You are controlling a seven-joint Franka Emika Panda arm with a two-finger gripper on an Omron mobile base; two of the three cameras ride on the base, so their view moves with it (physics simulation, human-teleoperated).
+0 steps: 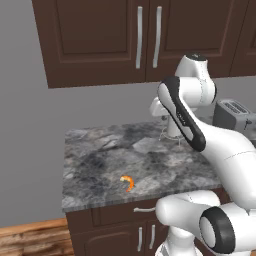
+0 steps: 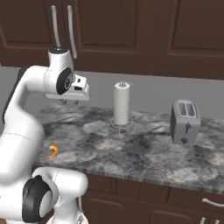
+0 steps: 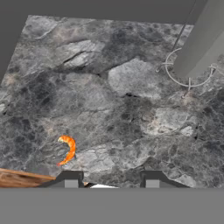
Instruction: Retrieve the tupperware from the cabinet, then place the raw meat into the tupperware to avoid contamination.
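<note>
Brown cabinet (image 1: 145, 35) doors are shut; shrimp (image 1: 128, 183) lies near the tabletop (image 1: 100, 155) edge; hand (image 2: 69, 101) empty, part-open.

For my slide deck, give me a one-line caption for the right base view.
Arm's gripper hovers over the marble counter near the shrimp, cabinet doors shut.

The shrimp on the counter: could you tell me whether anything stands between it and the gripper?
Nothing visible does. The gripper hangs above bare counter, with the shrimp lying uncovered below it; the paper towel holder stands off to the side.
</note>
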